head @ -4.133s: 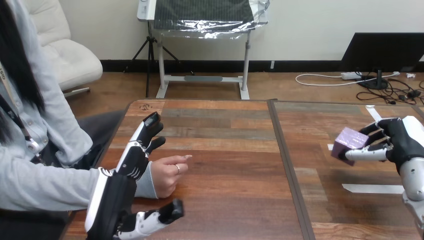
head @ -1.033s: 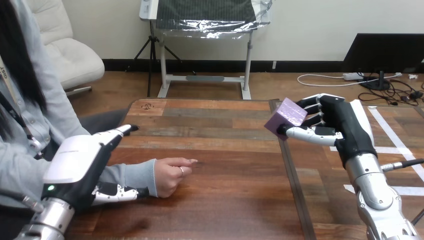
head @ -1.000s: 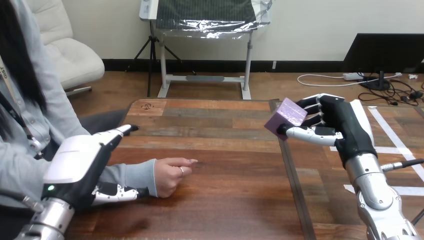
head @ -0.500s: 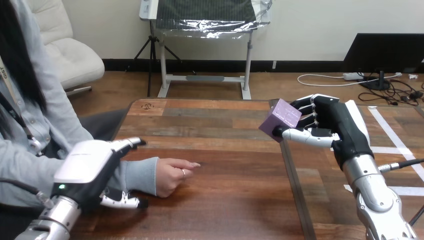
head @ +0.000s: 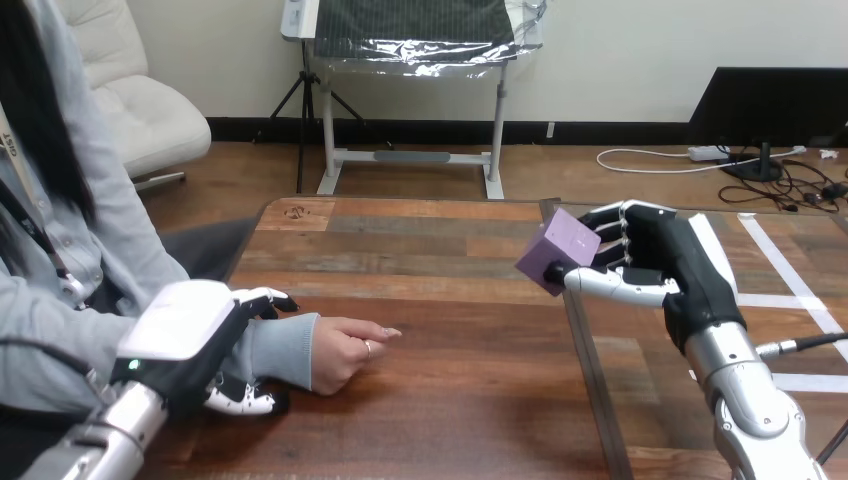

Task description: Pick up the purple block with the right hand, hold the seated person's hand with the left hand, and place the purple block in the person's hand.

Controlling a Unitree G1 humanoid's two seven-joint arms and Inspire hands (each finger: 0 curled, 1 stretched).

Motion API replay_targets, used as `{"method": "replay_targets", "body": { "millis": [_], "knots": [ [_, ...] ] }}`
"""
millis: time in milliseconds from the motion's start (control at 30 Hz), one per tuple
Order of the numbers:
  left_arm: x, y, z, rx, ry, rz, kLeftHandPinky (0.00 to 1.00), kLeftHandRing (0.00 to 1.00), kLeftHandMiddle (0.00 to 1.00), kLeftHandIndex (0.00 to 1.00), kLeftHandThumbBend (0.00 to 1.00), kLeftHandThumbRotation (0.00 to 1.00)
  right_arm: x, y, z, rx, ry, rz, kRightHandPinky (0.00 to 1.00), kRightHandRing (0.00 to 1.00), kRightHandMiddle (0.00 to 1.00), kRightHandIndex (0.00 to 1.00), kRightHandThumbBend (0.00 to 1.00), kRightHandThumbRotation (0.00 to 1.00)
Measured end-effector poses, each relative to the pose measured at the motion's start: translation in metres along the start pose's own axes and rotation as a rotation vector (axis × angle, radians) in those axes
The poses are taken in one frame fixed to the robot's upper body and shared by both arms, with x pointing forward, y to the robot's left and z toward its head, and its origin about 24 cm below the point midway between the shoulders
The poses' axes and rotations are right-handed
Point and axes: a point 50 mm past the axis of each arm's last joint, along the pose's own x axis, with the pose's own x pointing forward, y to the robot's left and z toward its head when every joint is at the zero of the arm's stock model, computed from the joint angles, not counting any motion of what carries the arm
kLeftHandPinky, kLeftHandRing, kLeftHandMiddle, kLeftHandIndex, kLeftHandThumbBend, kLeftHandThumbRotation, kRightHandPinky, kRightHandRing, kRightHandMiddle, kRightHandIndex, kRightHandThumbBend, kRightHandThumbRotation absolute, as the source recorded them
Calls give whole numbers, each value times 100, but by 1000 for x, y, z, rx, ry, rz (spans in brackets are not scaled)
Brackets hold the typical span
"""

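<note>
My right hand (head: 665,255) has fingers and thumb clamped on the small purple cube block (head: 557,250), lifted above the wooden plank table (head: 450,420). My left hand (head: 190,335) curls its fingers over the person's grey-sleeved wrist (head: 275,345), thumb beneath. The person's hand (head: 345,352) lies at eight o'clock from the block, well apart and loosely closed. I reckon it must open first.

The purple block (head: 557,251) at the right hand's (head: 655,255) fingertips is plain pale lilac. That hand is black with a white back shell and black-and-white banded fingers, and the left hand (head: 185,325) has the same colouring. Between the left hand's fingers and thumb lies a pale grey sleeve (head: 285,345). The table (head: 450,400) is streaked brown planking.
</note>
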Motion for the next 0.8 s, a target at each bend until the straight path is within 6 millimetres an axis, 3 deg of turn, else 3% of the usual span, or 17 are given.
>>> {"method": "replay_targets", "body": {
  "millis": [800],
  "knots": [
    [12, 5, -6, 55, 23, -85, 48, 50, 53, 55, 97, 2, -7, 6, 1, 25, -23, 24, 35, 40, 47, 50, 75, 0]
  ]
}}
